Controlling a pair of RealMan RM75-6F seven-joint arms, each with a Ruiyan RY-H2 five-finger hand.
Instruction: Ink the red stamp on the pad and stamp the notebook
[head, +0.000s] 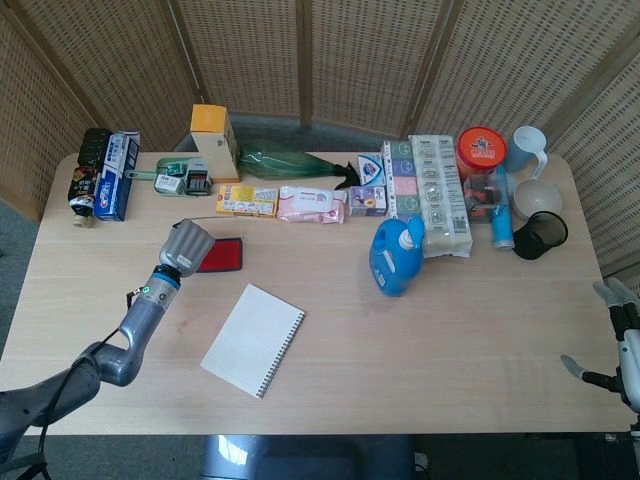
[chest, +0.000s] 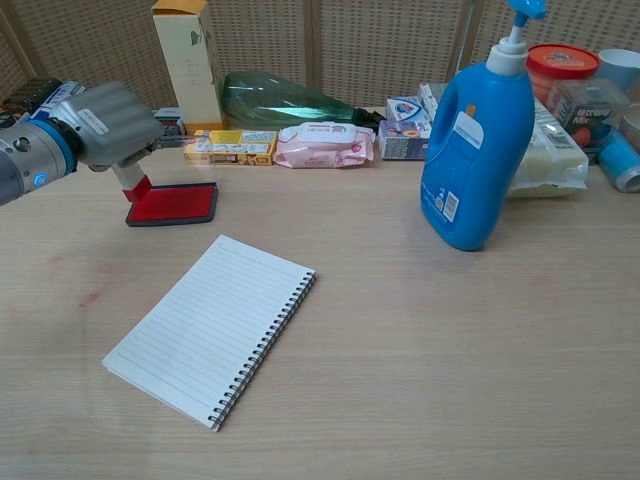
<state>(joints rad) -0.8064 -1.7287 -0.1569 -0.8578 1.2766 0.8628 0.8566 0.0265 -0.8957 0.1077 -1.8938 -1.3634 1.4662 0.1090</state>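
Right now your left hand (chest: 105, 122) has its fingers curled tight around the red stamp (chest: 135, 185), red end pointing down over the left end of the ink pad (chest: 175, 204). From the chest view the stamp face looks to be touching or just above the pad's red surface; can't tell which. In the head view the hand (head: 186, 246) covers the stamp and the pad's left end. Notebook (chest: 212, 326) lies open and flat near the pad, toward you, page blank, spiral edge to the right. Your right hand (head: 618, 345) sits at the table's right edge, fingers spread, holding nothing. Blue detergent bottle (chest: 477, 140) stands upright, well apart from the notebook.
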